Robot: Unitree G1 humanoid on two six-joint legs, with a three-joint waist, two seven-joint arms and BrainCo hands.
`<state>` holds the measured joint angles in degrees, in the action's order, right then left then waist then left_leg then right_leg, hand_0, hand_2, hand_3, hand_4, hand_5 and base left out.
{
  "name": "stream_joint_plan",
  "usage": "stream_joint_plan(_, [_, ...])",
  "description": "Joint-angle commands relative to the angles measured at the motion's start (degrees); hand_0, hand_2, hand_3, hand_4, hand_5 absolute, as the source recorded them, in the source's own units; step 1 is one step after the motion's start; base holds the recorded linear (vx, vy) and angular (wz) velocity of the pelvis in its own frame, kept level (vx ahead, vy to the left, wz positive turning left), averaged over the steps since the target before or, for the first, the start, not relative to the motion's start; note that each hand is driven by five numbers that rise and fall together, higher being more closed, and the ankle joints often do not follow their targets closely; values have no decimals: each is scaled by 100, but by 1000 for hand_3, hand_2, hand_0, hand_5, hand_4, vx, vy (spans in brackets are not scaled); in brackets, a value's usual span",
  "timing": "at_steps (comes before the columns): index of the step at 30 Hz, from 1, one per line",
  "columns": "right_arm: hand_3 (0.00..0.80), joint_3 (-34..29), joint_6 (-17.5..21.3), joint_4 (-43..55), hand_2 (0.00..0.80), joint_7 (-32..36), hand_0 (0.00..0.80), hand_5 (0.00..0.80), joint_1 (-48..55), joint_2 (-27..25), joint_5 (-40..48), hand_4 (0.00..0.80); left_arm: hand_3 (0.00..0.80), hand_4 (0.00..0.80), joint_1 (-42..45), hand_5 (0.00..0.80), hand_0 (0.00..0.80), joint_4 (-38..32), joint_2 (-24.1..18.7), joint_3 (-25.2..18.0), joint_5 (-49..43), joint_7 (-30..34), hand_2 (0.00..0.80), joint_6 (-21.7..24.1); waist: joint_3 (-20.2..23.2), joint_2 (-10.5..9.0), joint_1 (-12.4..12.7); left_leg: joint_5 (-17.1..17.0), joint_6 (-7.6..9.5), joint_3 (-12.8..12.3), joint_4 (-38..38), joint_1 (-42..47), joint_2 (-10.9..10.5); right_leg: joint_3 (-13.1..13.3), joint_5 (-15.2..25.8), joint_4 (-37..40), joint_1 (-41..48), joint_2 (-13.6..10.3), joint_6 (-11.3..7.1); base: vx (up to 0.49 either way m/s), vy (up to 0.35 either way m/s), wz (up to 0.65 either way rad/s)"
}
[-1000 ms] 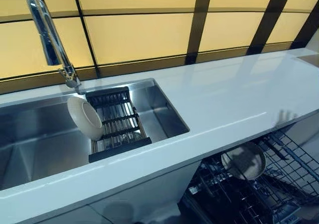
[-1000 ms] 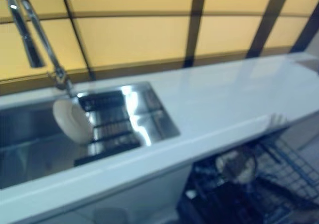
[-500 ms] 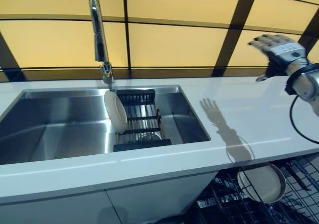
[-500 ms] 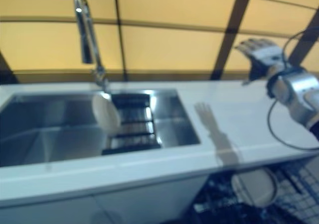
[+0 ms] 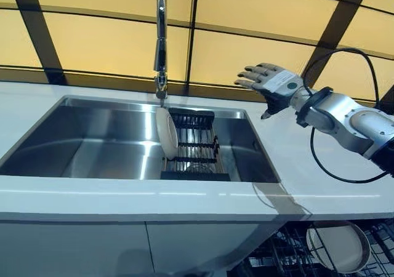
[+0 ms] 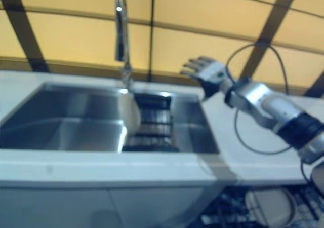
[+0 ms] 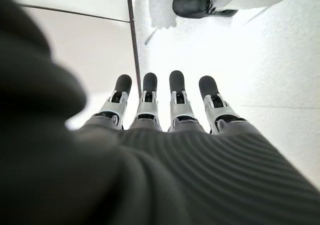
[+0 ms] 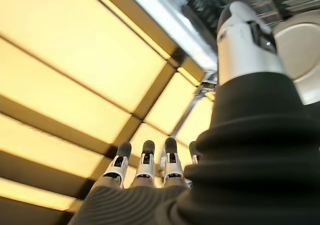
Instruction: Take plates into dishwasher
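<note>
Hovering right of frame centre: right hand (image 5: 273, 84), fingers spread, empty. Plate (image 5: 166, 133) upright in sink rack (image 5: 196, 148). Left hand (image 7: 165, 110) relaxed, empty.

No text, label, number or sign can be read anywhere in these views. The back of the right hand (image 5: 278, 87), raised above the counter (image 5: 184, 197) just right of the sink (image 5: 92, 141), carries a small round mark, too small to make out. The plate (image 5: 166, 132) left of that hand is plain white.
</note>
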<state>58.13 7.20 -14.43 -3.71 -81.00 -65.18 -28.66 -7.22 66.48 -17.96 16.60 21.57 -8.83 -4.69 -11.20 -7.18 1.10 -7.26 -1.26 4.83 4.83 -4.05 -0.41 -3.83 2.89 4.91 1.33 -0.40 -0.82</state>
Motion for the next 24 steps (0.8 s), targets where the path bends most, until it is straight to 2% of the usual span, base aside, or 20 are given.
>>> stream_joint_plan(1, [0,182,-18,-18,0,128,0,0,-850,2,-131,0,0,0,-173,0,0,-17,-118,-22,30,-79,0,66,5,-305,283,407,-196,-102,17,285,122,11,305,9,-89,-481,-648,13,-14,16])
stream_joint_plan(15, [0,196,-50,27,0,266,0,0,-874,298,-351,0,0,0,-118,0,0,-64,-173,18,89,-91,0,51,-162,-405,485,353,-213,20,17,136,118,-193,310,9,-178,-483,-634,3,-7,6])
stream_joint_plan(24, [0,286,-323,-58,0,171,0,0,-1015,556,-377,0,0,0,-143,0,0,-76,-215,105,189,-40,0,92,-395,-476,637,258,-215,151,17,-98,89,-357,330,9,-337,-482,-624,-13,-10,9])
